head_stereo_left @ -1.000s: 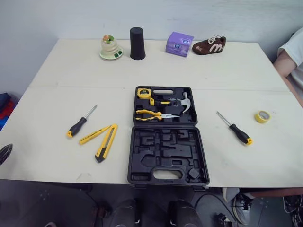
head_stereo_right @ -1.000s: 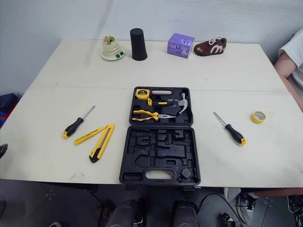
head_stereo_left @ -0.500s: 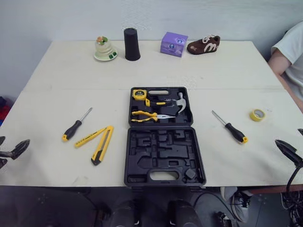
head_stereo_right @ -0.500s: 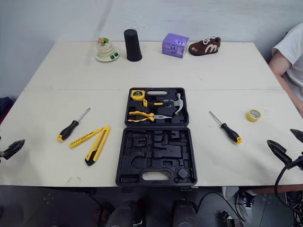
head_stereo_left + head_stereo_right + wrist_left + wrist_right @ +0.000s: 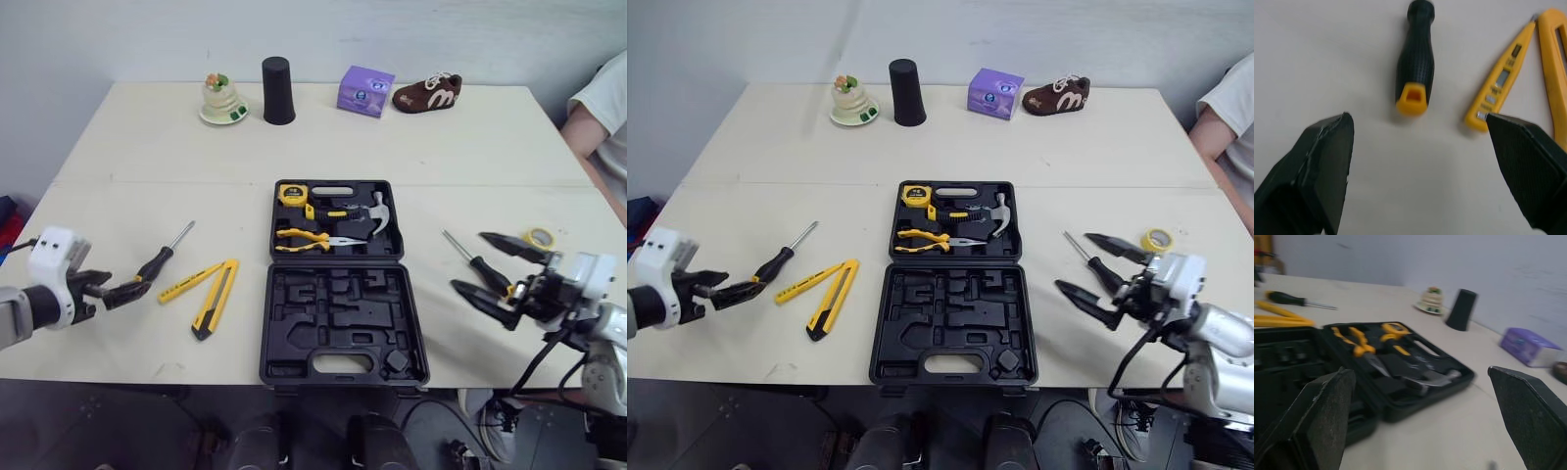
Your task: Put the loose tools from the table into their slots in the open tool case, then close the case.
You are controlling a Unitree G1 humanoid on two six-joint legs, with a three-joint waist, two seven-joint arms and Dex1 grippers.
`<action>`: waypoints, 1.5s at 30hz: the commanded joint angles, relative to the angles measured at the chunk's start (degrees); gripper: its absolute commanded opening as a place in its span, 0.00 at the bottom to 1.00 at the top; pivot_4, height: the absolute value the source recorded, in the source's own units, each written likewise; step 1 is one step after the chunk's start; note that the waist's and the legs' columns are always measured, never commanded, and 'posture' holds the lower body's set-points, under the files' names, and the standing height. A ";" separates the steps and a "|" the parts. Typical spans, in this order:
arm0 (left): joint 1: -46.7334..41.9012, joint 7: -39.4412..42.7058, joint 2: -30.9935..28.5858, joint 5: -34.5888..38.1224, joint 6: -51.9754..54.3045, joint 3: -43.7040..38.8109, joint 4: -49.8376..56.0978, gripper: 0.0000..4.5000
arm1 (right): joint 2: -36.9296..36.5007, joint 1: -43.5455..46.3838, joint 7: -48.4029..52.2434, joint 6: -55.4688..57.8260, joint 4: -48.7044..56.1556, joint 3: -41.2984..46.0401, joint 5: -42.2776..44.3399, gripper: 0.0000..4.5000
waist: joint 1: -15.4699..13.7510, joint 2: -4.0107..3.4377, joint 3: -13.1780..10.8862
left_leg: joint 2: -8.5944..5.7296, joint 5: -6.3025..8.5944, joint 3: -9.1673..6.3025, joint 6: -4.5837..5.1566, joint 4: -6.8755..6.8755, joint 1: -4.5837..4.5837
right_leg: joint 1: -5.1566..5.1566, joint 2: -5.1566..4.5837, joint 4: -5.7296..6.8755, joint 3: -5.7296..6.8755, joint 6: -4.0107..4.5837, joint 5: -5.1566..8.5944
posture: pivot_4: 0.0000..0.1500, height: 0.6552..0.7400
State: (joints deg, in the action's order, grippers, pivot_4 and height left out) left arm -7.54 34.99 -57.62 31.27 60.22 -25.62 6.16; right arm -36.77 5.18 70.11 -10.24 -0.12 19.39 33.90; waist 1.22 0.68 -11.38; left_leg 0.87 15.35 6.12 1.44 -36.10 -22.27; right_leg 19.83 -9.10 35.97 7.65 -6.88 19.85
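Tool case (image 5: 343, 315), black, is laid open at the near middle of the desk (image 5: 147, 137). Tape measure (image 5: 293, 193), pliers (image 5: 304, 237) and hammer (image 5: 377, 211) are seated in its far half. Screwdriver (image 5: 157, 262), tester pen (image 5: 191, 281) and knife (image 5: 217, 297) are spread to its left. A second screwdriver (image 5: 487, 273), partly covered, and a tape roll (image 5: 538, 238) are seen to its right. The pen's label cannot be read. Jaws of the left gripper (image 5: 1417, 120) and right gripper (image 5: 1073, 260) are spread wide, nothing held.

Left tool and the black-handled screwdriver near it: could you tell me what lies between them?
Just bare table lies between the open left tool and the screwdriver's yellow handle end, per the left wrist view.
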 commanded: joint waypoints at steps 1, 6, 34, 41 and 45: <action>-6.27 -1.91 -0.84 -2.43 0.79 4.52 -1.81 1.00 | 0.11 0.92 0.39 -0.83 3.32 -1.15 0.30 1.00 | -0.06 0.00 0.00 | -0.01 0.01 -0.01 0.01 -0.01 0.01 | -0.01 0.01 0.00 -0.02 0.00 0.00 | 1.00 1.00; -13.42 -2.60 -0.82 -6.14 1.05 12.12 -5.27 1.00 | 1.45 0.80 0.66 1.55 8.12 -3.50 3.50 1.00 | -0.10 0.00 0.00 | 0.06 0.02 0.00 -0.03 0.01 -0.02 | 0.05 0.20 -0.02 -0.05 0.00 0.00 | 1.00 1.00; -18.25 11.20 0.71 -5.84 -18.85 11.45 -2.12 0.22 | -2.47 0.44 -0.29 -1.10 9.06 -3.21 -2.13 1.00 | -0.64 0.16 -0.03 | 0.36 0.00 0.68 -0.07 -0.20 -0.23 | 0.70 0.48 0.24 -0.80 0.02 -0.01 | 1.00 1.00; -29.53 25.53 -0.38 -6.02 -18.22 29.41 9.61 0.22 | -6.24 -0.55 -0.15 0.29 5.38 -1.32 -2.53 1.00 | -1.35 0.19 -0.01 | 0.34 0.03 0.78 -0.03 -0.35 -0.28 | 0.71 0.54 0.13 -0.85 0.03 -0.02 | 1.00 1.00; -39.85 29.66 6.07 -9.35 -18.07 41.00 9.21 0.22 | -7.44 -2.47 -0.06 0.95 4.84 -0.79 -3.17 1.00 | -1.46 0.20 -0.01 | 0.42 0.02 0.81 -0.02 -0.49 -0.33 | 0.74 0.65 0.18 -0.80 0.03 -0.02 | 1.00 1.00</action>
State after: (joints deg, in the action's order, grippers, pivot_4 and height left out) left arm -45.02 62.75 -51.91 23.75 42.41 12.60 14.51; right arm -43.07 3.32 69.80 -9.40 4.01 17.01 30.58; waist -0.24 0.88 -11.39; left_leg 1.28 15.38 6.95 1.43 -36.66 -22.61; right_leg 20.56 -8.45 36.15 6.86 -6.85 19.83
